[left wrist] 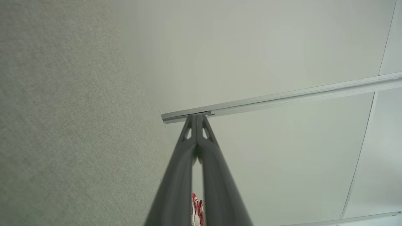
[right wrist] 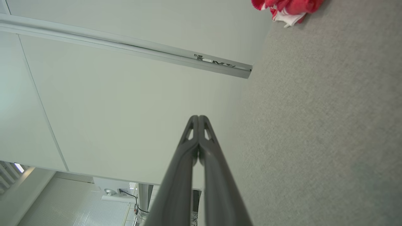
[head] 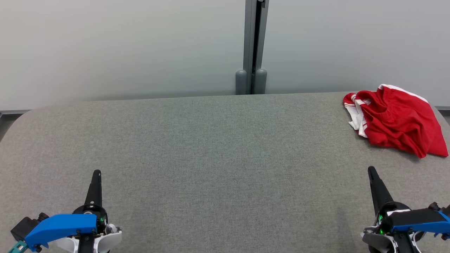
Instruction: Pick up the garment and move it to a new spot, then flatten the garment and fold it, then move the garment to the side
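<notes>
1. The garment (head: 395, 121), red with white trim, lies crumpled in a heap at the far right corner of the grey table (head: 218, 147), well apart from both arms
2. Your left end effector (head: 96, 173) sits at the near left, fingers pressed together on nothing; the right end effector (head: 371, 170), at the near right, is likewise pressed together and empty, nearer the heap but not touching it
3. Expect the cloth to be light, soft and floppy: it will likely sag and bunch rather than move as one piece
4. Judging by the heap, take hold at a raised fold or the white-trimmed edge on its left side, pinching few layers so it opens when lifted
5. Count: one garment, two end effectors, one table
</notes>
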Robot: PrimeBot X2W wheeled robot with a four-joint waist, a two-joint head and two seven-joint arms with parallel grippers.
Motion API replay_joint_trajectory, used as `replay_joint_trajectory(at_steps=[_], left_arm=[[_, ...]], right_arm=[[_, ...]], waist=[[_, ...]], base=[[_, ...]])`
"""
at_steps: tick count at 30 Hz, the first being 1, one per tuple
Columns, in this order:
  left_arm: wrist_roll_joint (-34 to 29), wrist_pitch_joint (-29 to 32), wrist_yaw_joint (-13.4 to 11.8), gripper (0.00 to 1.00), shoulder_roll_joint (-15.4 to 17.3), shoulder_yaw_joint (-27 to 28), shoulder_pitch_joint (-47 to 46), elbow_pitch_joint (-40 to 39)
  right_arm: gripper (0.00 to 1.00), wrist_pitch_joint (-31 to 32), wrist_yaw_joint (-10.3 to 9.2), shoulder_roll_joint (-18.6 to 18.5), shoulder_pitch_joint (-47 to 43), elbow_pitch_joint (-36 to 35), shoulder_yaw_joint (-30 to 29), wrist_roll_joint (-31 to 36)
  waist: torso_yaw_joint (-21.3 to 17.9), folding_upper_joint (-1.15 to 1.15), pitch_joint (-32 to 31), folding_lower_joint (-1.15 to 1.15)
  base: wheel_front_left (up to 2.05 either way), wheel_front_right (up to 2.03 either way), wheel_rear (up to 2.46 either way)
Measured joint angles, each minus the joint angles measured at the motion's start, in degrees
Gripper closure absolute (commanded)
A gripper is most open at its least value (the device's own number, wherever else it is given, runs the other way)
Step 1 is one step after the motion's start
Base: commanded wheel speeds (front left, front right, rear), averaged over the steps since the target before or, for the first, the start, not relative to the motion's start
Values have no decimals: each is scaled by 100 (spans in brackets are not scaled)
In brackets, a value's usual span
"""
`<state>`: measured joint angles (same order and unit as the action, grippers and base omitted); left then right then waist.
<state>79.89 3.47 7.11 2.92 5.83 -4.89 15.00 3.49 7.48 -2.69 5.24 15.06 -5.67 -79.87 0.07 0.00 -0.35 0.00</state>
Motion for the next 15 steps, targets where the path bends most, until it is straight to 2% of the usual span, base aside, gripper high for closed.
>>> replay_joint_trajectory(at_steps=[15], left_arm=[[709,177,1,100,0,45,-58,-46]], right_arm=[[100,177,0,-1,41,-56,-44,-709]], waist=[[-4,-1,29,-1]], base=[[0,0,0]])
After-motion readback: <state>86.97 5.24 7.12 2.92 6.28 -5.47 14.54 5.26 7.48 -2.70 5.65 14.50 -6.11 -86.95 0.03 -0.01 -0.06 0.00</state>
